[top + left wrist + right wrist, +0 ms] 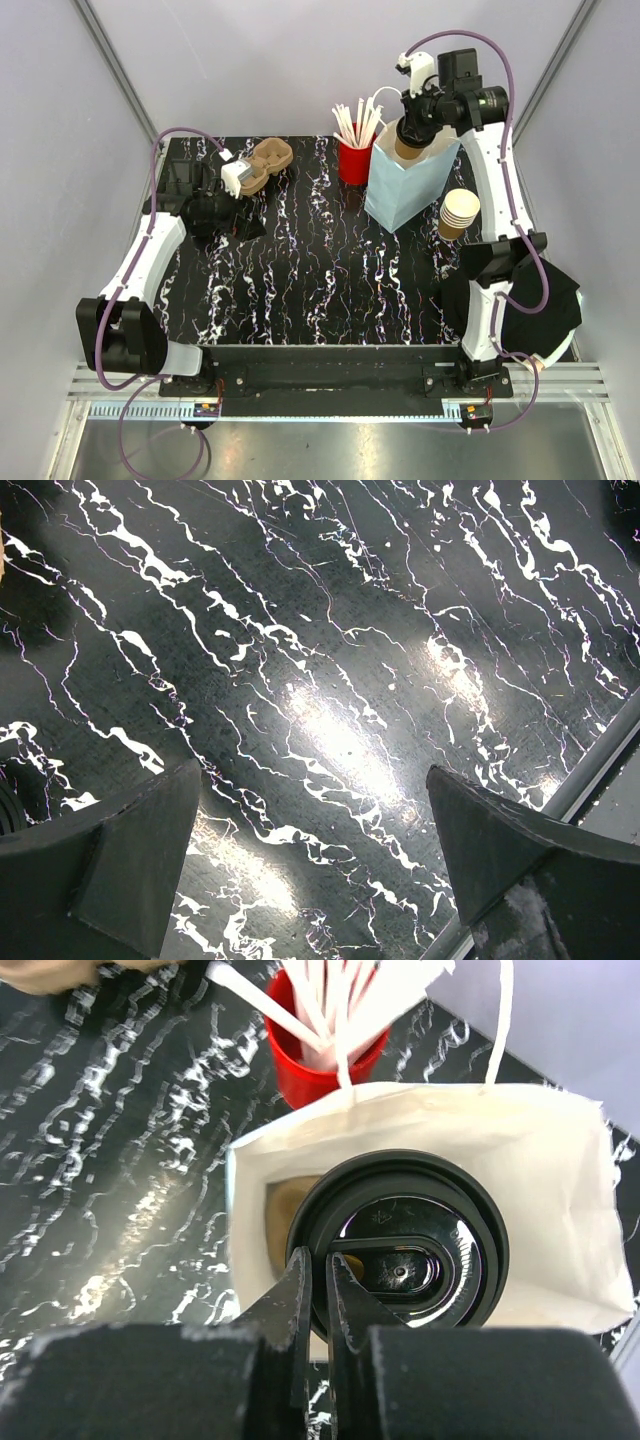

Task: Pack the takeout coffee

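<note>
Your right tool (318, 1265) pinches the takeout coffee (420, 1210) by its lid, bag (540, 1150) directly beneath (lowering and release remain, I'd judge); left tool (312, 775) gapes.

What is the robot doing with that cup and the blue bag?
The right gripper pinches the lidded takeout coffee by its rim, in the open mouth of the pale blue bag, partly inside. The left gripper hangs open over the table, holding nothing. A red cup of sticks stands behind the bag and a stack of brown cups beside it.
</note>
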You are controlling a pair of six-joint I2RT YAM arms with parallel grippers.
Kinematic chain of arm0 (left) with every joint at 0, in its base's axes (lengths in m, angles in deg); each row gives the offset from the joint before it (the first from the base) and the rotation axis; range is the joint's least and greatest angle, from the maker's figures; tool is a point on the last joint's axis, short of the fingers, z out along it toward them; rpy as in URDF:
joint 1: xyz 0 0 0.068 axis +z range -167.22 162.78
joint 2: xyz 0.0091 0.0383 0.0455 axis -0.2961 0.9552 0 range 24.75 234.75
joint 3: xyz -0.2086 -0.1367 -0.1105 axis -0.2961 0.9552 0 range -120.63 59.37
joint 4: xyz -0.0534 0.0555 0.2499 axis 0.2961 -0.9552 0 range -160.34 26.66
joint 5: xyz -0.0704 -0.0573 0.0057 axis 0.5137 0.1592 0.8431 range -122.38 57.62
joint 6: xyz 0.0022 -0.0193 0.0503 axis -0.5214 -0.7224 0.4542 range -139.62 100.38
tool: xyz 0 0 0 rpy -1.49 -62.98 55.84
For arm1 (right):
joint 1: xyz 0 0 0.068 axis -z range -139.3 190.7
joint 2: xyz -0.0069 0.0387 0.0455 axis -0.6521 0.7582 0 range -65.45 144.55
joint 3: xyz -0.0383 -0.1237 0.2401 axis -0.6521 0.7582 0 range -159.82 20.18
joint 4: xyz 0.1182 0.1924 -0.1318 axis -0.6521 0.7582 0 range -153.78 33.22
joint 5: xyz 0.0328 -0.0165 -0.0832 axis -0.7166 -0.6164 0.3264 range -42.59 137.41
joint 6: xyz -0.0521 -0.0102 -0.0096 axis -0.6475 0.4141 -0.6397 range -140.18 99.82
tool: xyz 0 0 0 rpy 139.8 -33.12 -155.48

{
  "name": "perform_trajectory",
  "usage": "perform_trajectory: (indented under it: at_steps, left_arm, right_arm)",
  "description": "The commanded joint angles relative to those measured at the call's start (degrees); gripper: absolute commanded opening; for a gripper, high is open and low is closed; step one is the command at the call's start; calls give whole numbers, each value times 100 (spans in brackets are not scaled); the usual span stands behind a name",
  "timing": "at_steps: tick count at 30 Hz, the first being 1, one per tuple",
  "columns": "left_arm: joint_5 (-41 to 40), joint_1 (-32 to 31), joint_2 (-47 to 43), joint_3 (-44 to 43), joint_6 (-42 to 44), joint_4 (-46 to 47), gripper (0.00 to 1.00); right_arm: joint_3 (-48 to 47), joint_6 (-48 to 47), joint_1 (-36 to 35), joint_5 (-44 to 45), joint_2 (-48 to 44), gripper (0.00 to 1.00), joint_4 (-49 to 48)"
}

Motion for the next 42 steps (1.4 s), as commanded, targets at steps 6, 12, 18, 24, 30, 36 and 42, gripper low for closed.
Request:
perform_trajectory:
  at_steps: [6,12,18,24,30,36,42]
  left_arm:
    - [220,32,54,5,20,224,99]
    - [202,41,71,22,20,241,99]
    - [193,32,107,13,3,259,99]
    - [176,41,89,13,3,268,99]
    - [176,41,107,13,-6,285,99]
    - [167,50,89,13,-15,285,99]
    - [184,59,45,13,-24,285,99]
  right_arm:
    - [-188,-216,-8,681,487,0,59]
    - [57,-180,-69,242,321,0,349]
    - [506,-180,-210,-232,75,0,613]
    - [683,-23,-307,-487,-13,0,727]
    - [884,127,-719,-646,-259,0,833]
    - [1139,259,-1264,-734,-567,0,754]
    - [1640,355,-1678,-900,-725,0,692]
